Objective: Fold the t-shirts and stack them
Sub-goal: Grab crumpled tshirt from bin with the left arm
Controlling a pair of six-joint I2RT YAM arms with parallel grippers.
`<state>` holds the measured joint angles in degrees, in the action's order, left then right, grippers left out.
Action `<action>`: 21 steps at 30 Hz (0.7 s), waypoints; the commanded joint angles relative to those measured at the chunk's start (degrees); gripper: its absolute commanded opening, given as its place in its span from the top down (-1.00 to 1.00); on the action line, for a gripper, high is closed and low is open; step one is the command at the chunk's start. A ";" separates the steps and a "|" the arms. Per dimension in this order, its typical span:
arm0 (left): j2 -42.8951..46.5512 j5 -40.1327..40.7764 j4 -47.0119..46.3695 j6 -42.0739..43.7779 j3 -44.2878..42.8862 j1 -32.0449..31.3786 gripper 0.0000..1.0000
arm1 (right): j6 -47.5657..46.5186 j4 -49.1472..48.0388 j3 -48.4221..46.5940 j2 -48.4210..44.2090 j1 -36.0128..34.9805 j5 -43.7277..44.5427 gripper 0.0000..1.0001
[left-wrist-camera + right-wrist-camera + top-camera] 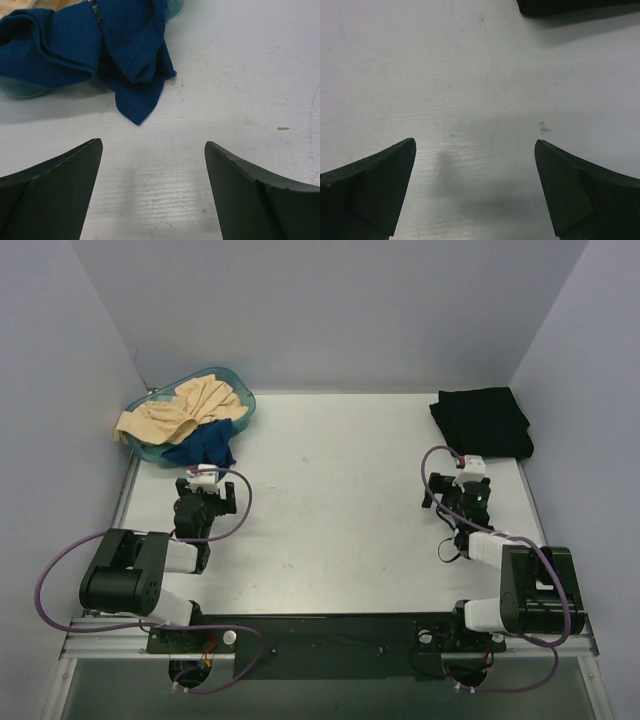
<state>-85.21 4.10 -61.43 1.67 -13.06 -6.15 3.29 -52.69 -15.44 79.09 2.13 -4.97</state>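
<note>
Jaws of both our arms are released; the basin [246,400] at far left desk [340,510] corner holds the yellow-tan shirt [178,414] and the blue shirt [207,444].

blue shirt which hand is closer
Left. The left hand sits just short of the blue shirt; the right hand is across the table by the black shirt.

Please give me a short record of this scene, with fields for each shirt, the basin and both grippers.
black t-shirt: folded, on the table, far right
yellow-tan t-shirt: crumpled in the teal basin, far left
dark blue t-shirt: crumpled, spilling from the basin onto the table
left gripper: open, empty, facing the dark blue t-shirt
right gripper: open, empty, above bare table
</note>
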 commanded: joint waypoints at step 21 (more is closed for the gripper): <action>14.86 -10.42 67.55 1.59 -47.73 2.28 -0.94 | 19.30 14.59 -43.25 -8.87 2.88 -34.93 -1.00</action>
<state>-59.66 -8.34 -17.69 6.22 -44.73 -5.63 18.63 -38.85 -53.54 67.59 4.80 -33.26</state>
